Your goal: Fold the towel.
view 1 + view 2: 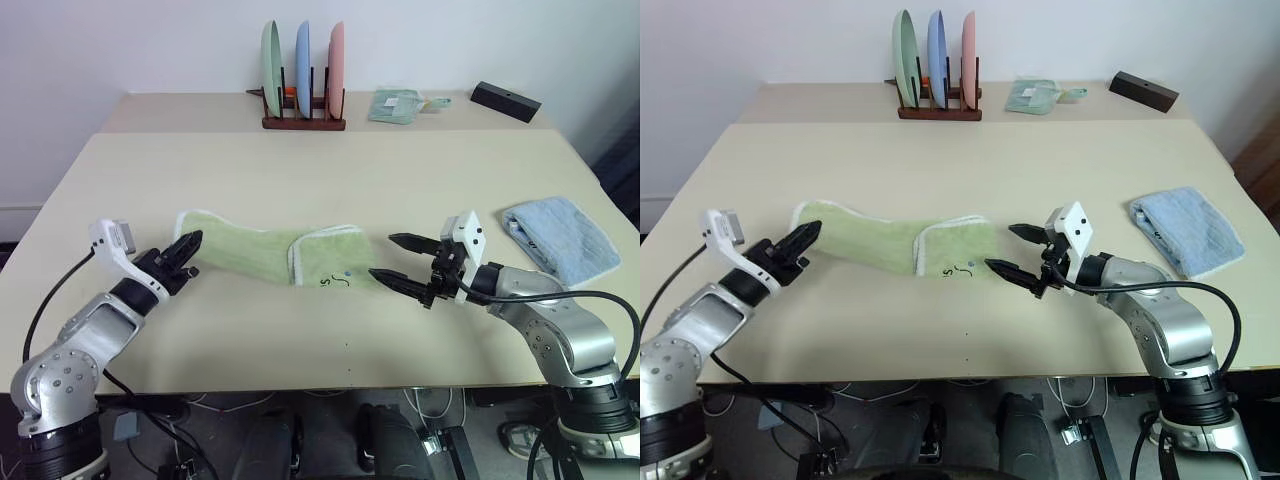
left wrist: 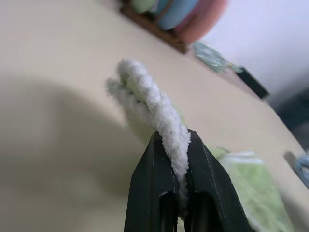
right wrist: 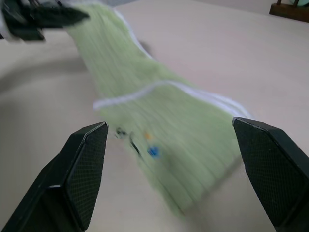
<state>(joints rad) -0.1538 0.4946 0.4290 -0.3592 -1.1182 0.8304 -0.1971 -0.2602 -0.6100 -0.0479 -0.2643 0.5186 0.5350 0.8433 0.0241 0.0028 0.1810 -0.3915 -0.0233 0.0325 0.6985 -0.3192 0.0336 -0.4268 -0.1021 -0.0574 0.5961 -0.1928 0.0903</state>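
1. The left gripper (image 1: 188, 246) has its two black fingers pinched together on the white stitched edge at one end of the towel (image 1: 270, 255); in the left wrist view the thick, nubby edging (image 2: 159, 116) stands up out of the closed fingertips.
2. The right gripper (image 1: 397, 260) has its fingers spread wide, holding nothing, just beside the towel's other end; the textured black pads (image 3: 87, 169) frame that end in the right wrist view.
3. The towel is light green terry cloth, a long strip lying between the two grippers. Its end nearest the right gripper is doubled over itself, a white hem crossing the cloth there, with a small dark printed mark (image 1: 338, 281) close to the near corner.
4. The table (image 1: 330, 180) under both grippers is a smooth, pale beige top; a second top of a darker beige adjoins it on the far side.
5. Beyond the right gripper, toward the table's edge, lies a light blue folded towel (image 1: 560, 235), soft and ribbed.
6. Far past both grippers stands a dark wooden rack (image 1: 303, 122) holding three upright plates, green, blue and pink. Near it lie a small pale green see-through plastic packet and a black rectangular block (image 1: 505, 101).
7. A plain white wall rises behind the table.
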